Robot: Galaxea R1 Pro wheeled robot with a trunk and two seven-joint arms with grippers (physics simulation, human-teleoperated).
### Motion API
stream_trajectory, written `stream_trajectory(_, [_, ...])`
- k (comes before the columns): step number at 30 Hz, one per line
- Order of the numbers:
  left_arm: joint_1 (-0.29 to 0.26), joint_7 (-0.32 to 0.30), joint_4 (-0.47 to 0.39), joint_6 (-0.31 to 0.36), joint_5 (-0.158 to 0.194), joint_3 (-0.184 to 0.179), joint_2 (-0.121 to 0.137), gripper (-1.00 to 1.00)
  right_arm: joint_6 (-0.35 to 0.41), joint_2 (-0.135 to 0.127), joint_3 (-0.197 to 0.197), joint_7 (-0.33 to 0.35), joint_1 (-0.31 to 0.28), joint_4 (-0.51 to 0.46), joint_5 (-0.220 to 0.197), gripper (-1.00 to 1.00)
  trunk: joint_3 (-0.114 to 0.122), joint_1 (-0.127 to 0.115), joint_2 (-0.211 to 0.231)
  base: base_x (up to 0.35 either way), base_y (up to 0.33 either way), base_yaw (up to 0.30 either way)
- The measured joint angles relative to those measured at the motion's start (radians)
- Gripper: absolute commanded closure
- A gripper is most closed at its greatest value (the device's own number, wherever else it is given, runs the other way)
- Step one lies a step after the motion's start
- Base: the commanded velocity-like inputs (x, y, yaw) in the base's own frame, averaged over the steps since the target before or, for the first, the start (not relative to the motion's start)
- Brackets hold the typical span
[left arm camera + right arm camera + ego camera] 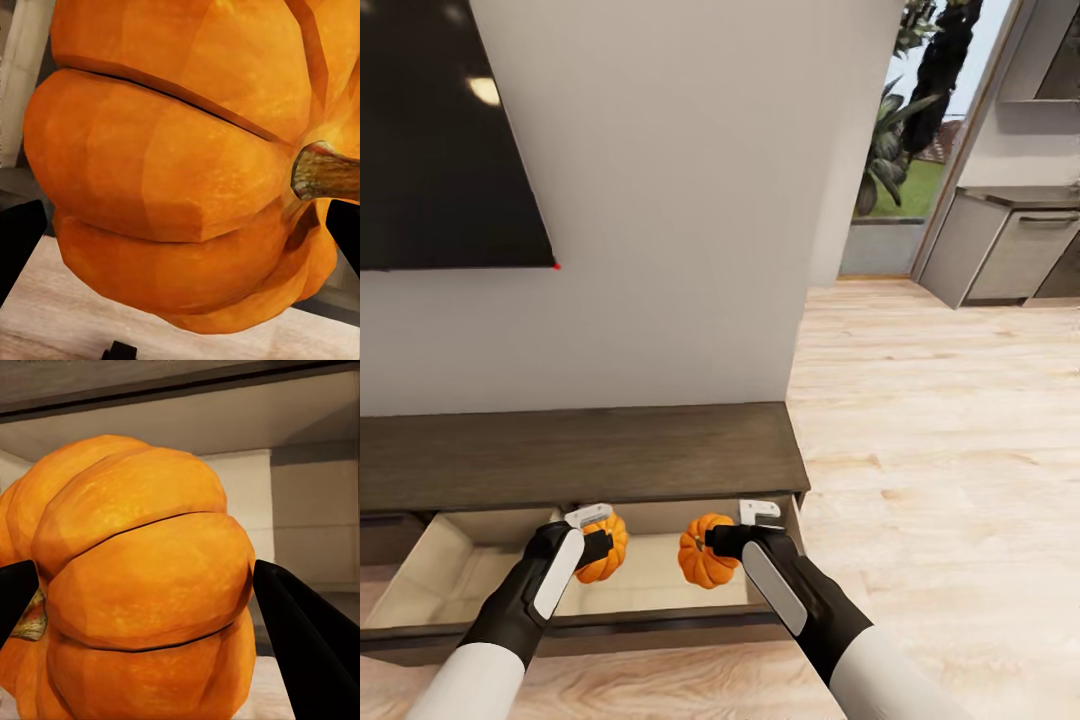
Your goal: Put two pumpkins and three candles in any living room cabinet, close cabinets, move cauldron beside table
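The long, low dark-brown cabinet (580, 455) runs along the wall, and its right-hand drawer (450, 575) is pulled open with a pale inside. My left gripper (598, 547) is shut on an orange pumpkin (616, 540) held over the drawer. In the left wrist view that pumpkin (172, 172) is seen close up, stem to one side, between dark fingertips (19, 244). My right gripper (712, 543) is shut on the second pumpkin (695, 565), also over the drawer. The right wrist view has this pumpkin (142, 592) between black fingers (307, 645). Candles, cauldron and table are out of view.
A black TV (440, 140) hangs on the white wall above the cabinet. Light wood floor (960, 450) stretches to the right. Grey cupboards with handles (1010, 250) stand at the far right, beside a glass doorway with plants (905, 130).
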Motion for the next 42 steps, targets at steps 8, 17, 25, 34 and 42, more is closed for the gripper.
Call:
stream_trajectory(8, [0.000, -0.008, 0.000, 0.001, 0.002, 0.001, 0.002, 1.00, -0.001, 0.000, 0.000, -0.003, 0.000, 0.001, 0.004, 1.00, -0.001, 0.000, 0.000, 0.139, 0.083, -0.014])
stream_trajectory(17, [0.000, -0.011, -0.003, 0.001, 0.005, 0.000, 0.002, 1.00, 0.001, 0.003, 0.003, -0.003, 0.000, 0.007, 0.010, 1.00, -0.001, 0.000, 0.000, 0.128, -0.056, 0.000])
stream_trajectory(25, [0.000, -0.011, -0.012, 0.000, -0.002, -0.001, 0.000, 1.00, -0.001, 0.005, 0.004, 0.000, 0.000, 0.011, 0.007, 1.00, -0.001, 0.000, 0.000, 0.013, -0.012, 0.000])
stream_trajectory(34, [0.000, -0.011, -0.021, 0.001, -0.002, -0.001, 0.001, 1.00, -0.056, 0.004, 0.008, -0.008, 0.000, 0.028, 0.013, 1.00, -0.001, 0.000, 0.000, 0.000, 0.000, 0.003])
stream_trajectory(42, [0.001, -0.012, -0.021, 0.002, -0.001, 0.000, 0.000, 1.00, -0.065, 0.006, 0.009, -0.009, 0.000, 0.028, 0.010, 1.00, -0.015, 0.019, -0.035, 0.000, 0.000, 0.215])
